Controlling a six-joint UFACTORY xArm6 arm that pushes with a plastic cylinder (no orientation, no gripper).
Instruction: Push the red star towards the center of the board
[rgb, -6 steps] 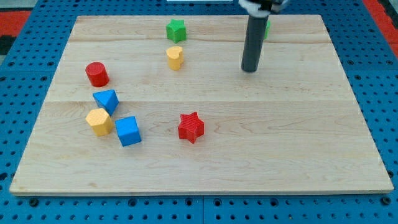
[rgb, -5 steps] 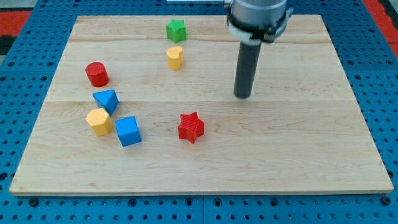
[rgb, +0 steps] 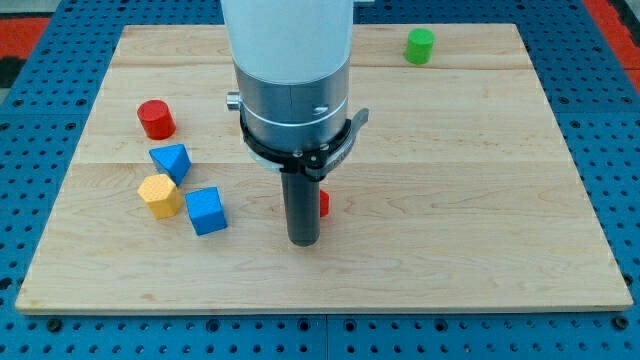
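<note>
The red star lies a little below the middle of the wooden board. Only a sliver of it shows at the right side of my rod, which stands in front of it. My tip rests on the board just below the star, on the side towards the view's bottom. I cannot tell whether the tip touches the star.
A red cylinder, a blue triangular block, a yellow block and a blue cube cluster at the view's left. A green cylinder stands at the top right. The arm's body hides the top middle.
The rod has swept from the upper right of the board down and left to just below the red star. The arm now hides the green star and yellow block. The green cylinder now shows.
</note>
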